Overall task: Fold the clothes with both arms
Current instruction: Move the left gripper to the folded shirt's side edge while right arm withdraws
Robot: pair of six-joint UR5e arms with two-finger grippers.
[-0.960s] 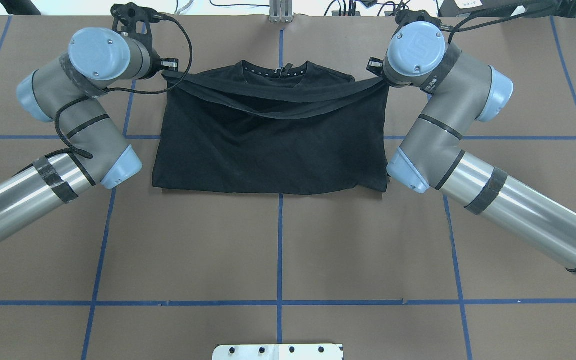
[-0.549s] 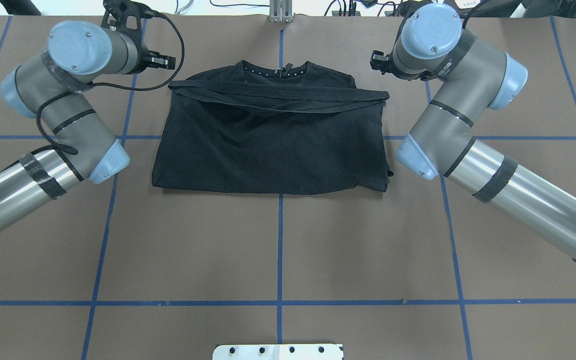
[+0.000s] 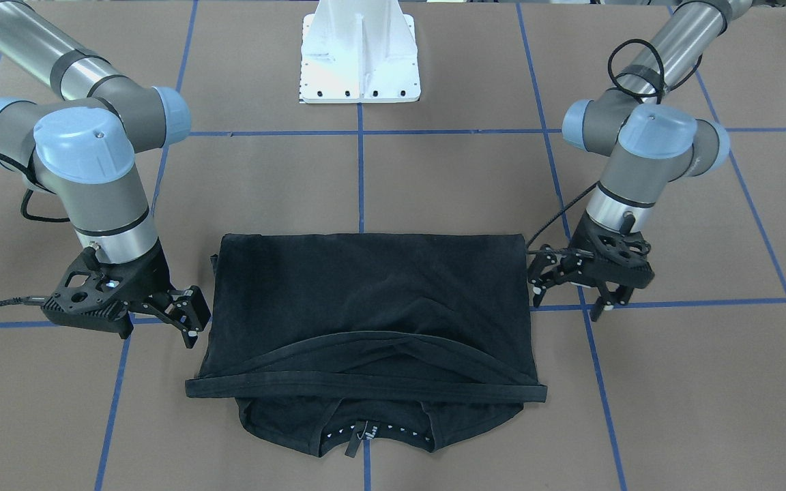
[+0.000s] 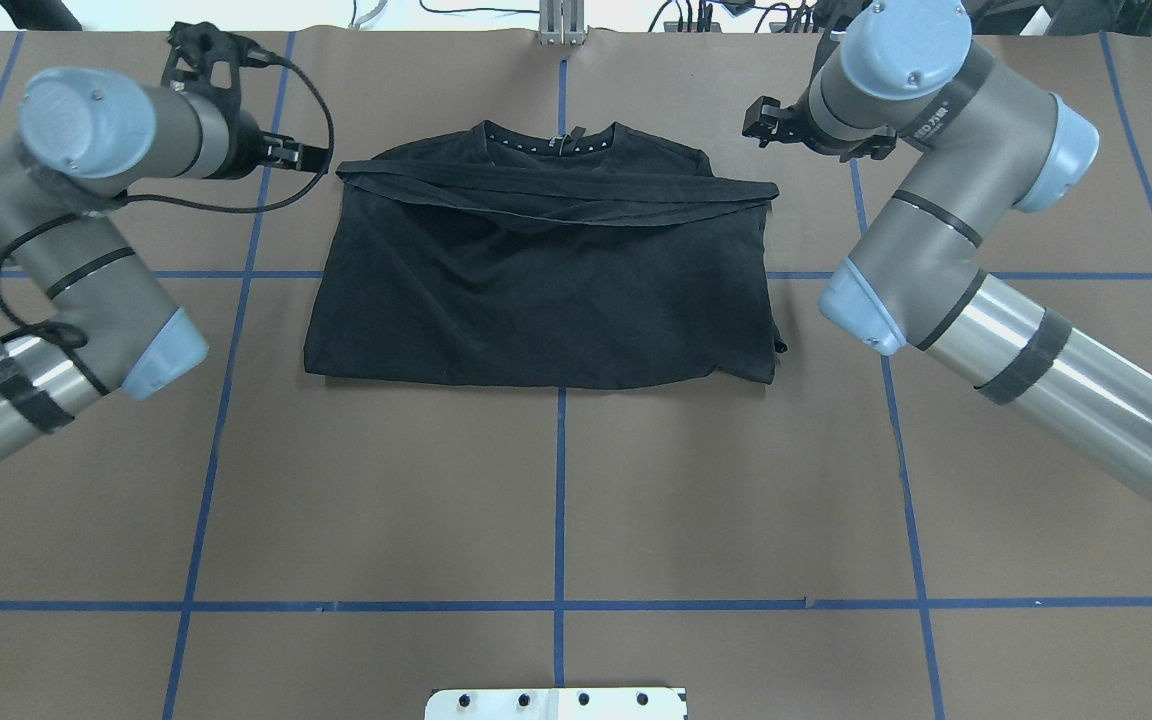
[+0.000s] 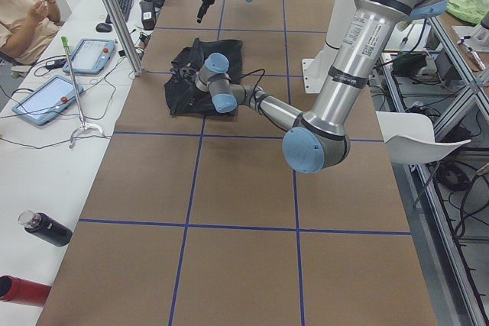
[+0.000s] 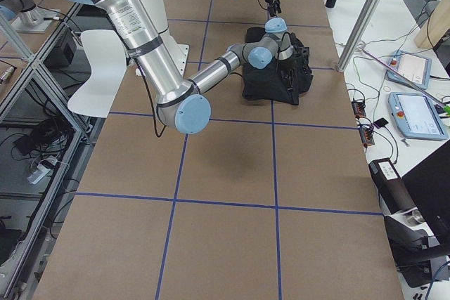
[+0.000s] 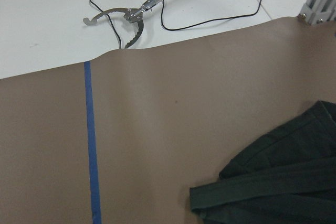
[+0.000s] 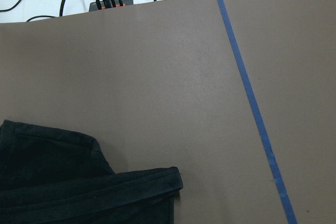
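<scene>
The black T-shirt (image 4: 546,290) lies folded flat on the brown table, its hem band (image 4: 556,190) laid across just below the collar (image 4: 551,142). No logo shows. My left gripper (image 4: 308,155) hovers open just off the shirt's far left corner, holding nothing; in the front view this left gripper (image 3: 570,299) is to the right of the shirt (image 3: 366,300). My right gripper (image 4: 758,118) is open and empty off the far right corner, and in the front view it (image 3: 194,319) is on the left. Each wrist view shows only a corner of the hem band (image 7: 273,192) (image 8: 89,187), no fingers.
Blue tape lines (image 4: 560,500) divide the brown table cover. The white pedestal base (image 3: 360,58) stands at the robot's side. Cables and a metal grabber tool (image 7: 123,17) lie beyond the far edge. A side bench holds tablets (image 5: 42,101) and bottles (image 5: 46,228); a person (image 5: 19,5) sits there.
Both grippers have let go of the hem, which dropped flat across the shirt below the collar. Both arms have drawn outward and away from the shirt's corners.
</scene>
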